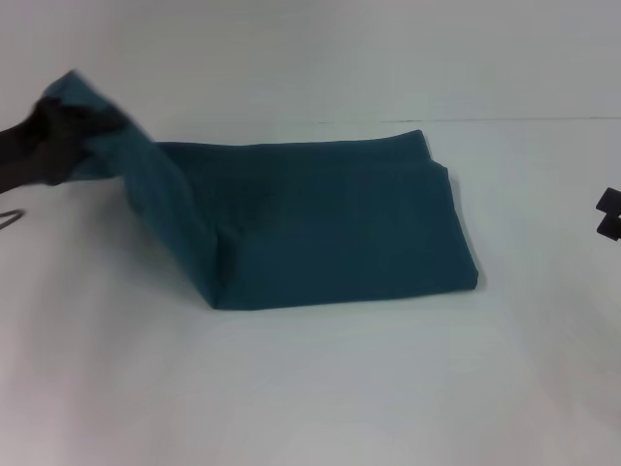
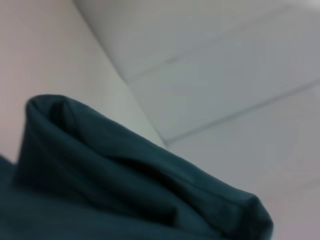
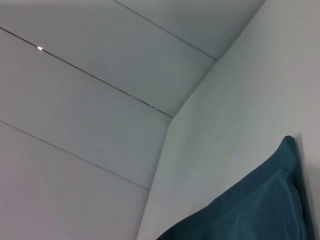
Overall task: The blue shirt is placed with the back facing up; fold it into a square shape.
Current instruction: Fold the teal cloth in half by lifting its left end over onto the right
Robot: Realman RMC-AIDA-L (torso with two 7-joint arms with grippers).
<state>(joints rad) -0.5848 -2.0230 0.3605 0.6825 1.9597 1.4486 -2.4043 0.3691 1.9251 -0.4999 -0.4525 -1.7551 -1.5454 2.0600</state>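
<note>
The blue shirt lies partly folded on the white table, plain teal cloth facing up. Its left end is lifted off the table in a raised strip. My left gripper holds that lifted end up at the far left, shut on the cloth. The lower part of the left wrist view is filled by a bunched fold of the blue shirt. My right gripper shows only as a dark tip at the right edge, apart from the shirt. A corner of the blue shirt shows in the right wrist view.
White walls with thin seams rise behind the table. A small thin metal piece shows at the left edge under my left arm.
</note>
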